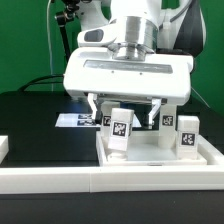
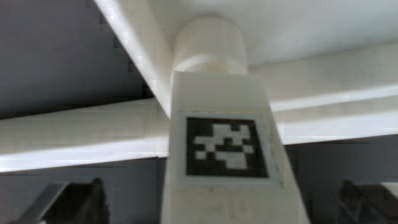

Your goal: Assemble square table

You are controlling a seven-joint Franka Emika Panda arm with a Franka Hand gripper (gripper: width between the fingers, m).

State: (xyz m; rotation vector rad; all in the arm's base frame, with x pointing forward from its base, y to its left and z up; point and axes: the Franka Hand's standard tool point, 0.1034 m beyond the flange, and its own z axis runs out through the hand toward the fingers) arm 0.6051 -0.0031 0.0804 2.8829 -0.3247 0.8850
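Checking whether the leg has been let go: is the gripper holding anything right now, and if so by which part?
Nothing is held. The gripper stands open, its fingers on either side of the upright leg without clamping it.

I see black table surface at frame left. Marker board lies flat left of centre. White border rail spans bottom. Green backdrop upper left.

Tabletop mostly hidden behind leg and white rail in wrist view; leg blurred, cropped.

Smooth white plastic leg block with matt black-white printed tag; matt black table.
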